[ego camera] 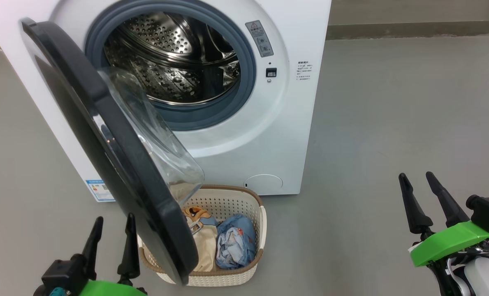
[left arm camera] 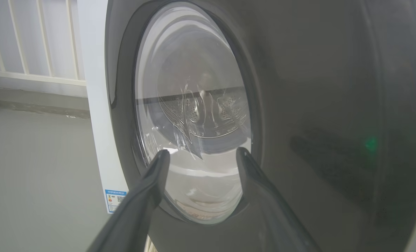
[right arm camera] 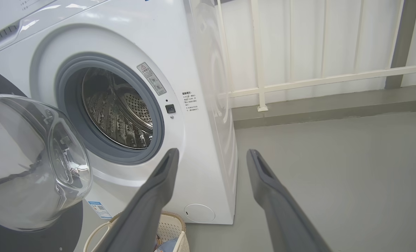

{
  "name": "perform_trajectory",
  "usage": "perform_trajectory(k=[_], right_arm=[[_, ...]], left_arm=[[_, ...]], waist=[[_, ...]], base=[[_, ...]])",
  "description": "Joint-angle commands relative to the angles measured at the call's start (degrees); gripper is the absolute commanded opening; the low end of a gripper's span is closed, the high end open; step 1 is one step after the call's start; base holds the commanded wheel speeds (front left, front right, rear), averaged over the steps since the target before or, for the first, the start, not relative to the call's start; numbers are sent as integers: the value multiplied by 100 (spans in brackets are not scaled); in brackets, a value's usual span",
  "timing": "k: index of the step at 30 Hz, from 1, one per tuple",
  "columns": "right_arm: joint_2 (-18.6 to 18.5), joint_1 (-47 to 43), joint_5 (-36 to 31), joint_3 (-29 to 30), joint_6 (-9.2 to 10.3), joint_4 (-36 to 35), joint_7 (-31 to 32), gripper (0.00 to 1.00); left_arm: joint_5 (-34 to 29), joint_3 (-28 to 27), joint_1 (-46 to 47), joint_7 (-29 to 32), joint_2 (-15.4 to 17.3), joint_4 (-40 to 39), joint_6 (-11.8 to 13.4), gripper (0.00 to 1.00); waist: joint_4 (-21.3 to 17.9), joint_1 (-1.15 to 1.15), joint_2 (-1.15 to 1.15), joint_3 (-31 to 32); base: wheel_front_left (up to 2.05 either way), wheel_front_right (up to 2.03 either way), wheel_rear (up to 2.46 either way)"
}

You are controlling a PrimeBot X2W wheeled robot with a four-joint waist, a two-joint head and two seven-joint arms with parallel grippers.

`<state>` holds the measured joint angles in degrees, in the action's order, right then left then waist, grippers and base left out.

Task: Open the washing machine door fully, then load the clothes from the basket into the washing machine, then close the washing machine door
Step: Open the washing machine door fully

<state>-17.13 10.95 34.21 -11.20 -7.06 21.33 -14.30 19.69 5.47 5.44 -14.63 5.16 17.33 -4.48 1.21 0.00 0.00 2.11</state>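
Standing open, the washing machine door (ego camera: pixel 75 78) is showing a glossy black rim and bulging clear glass; left claw (ego camera: pixel 115 218) and right claw (ego camera: pixel 415 175) gaping, empty.

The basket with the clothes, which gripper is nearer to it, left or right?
Left. The left gripper, jaws open, sits close to the left end of the basket, beside the washing machine door. The right gripper is far off to its right, over the floor.
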Motion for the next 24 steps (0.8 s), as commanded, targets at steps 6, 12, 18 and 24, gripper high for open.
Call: perform_trajectory(k=[6, 12, 18, 24], right_arm=[[-99, 45, -53, -141, -43, -90, -70, 100], [-98, 51, -51, -164, -43, -77, -70, 100], [-89, 40, -39, -186, -43, -59, -70, 100], [-85, 46, -11, -220, -43, -33, -70, 100]], left_arm=[[-28, -210, 138, -37, 21, -148, -9, 100], [-46, -220, 133, -37, 4, -135, -25, 100], [-55, -229, 131, -37, -11, -124, -40, 100], [-64, -239, 134, -37, -30, -107, -55, 100]], waist=[[0, 0, 0, 19], [-6, 0, 0, 35], [-8, 0, 0, 49], [-6, 0, 0, 66]], base=[[0, 0, 0], [0, 0, 0], [0, 0, 0], [0, 0, 0]])
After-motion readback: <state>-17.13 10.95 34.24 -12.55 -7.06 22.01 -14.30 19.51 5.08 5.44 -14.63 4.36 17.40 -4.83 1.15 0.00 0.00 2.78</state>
